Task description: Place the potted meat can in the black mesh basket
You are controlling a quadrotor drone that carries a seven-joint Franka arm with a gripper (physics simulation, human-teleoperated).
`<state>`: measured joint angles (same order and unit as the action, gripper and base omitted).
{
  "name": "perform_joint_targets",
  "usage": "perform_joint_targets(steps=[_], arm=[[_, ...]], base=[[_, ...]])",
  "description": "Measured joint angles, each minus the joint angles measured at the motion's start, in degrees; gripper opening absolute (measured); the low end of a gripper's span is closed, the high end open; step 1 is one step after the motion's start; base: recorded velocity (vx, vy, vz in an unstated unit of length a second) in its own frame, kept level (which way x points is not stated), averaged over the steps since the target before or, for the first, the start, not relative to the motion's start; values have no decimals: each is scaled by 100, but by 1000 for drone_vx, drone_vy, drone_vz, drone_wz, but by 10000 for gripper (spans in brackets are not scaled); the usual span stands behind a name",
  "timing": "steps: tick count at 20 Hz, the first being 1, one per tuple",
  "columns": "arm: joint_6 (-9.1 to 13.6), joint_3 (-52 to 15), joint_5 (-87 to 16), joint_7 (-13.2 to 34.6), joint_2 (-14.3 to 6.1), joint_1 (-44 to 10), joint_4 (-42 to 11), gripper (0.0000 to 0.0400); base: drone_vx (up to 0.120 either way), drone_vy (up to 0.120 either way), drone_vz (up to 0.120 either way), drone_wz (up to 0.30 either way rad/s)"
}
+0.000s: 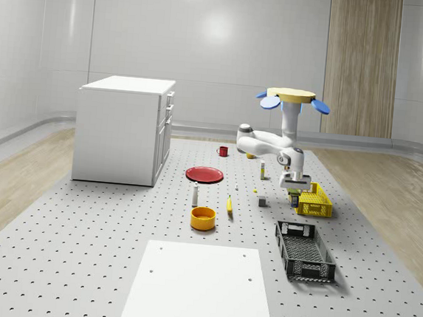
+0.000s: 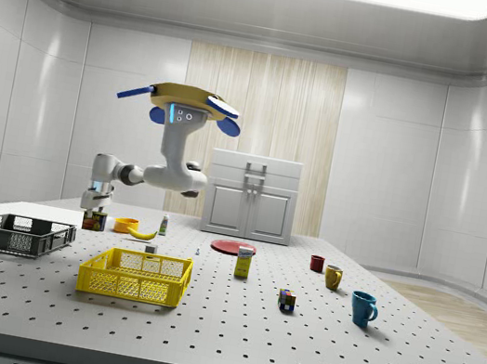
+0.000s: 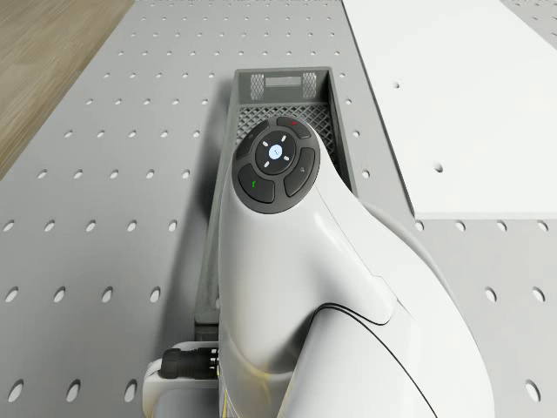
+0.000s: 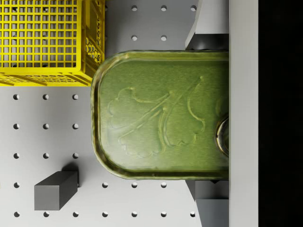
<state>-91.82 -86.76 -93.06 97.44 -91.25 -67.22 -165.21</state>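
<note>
With the gripper [image 4: 203, 113] clamped on the potted meat can [image 4: 161, 113] beside the yellow crate [image 4: 47, 38], lift clear, then carry to the black mesh basket [image 1: 305, 250].

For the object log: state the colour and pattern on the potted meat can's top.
Olive green, embossed with a leaf motif; the potted meat can shows best in the wrist view.

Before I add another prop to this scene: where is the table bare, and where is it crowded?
Bare table lies in front of the white cabinet, beside the white panel. Crowded: between the red plate and yellow basket, where the gripper holds the potted meat can, near the black mesh basket.
</note>
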Motion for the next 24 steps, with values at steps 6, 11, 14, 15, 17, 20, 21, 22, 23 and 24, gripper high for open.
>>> perform_joint_targets(steps=[6, 11, 14, 15, 17, 20, 21, 22, 23, 24], arm=[[-8, -1, 3, 0, -9, 0, 0, 291], [-14, -2, 6, 1, -15, -1, 0, 291], [-17, -2, 7, 1, -18, -1, 0, 291], [-18, -3, 7, 1, -19, -1, 0, 291], [-20, -3, 8, 1, -22, -1, 0, 291], [-23, -3, 9, 1, -24, -1, 0, 291], [-24, -3, 9, 1, -25, -1, 0, 291], [-24, -3, 10, 1, -26, -1, 0, 291], [-25, -4, 10, 1, -27, -1, 0, 291], [-26, -4, 10, 1, -28, -2, 0, 291]], base=[[120, 0, 0, 0], [120, 0, 0, 0], [120, 0, 0, 0], [120, 0, 0, 0], [120, 0, 0, 0], [120, -27, 0, 0], [120, -120, 0, 0], [120, -120, 0, 0], [120, 0, 0, 0], [120, 0, 0, 0]])
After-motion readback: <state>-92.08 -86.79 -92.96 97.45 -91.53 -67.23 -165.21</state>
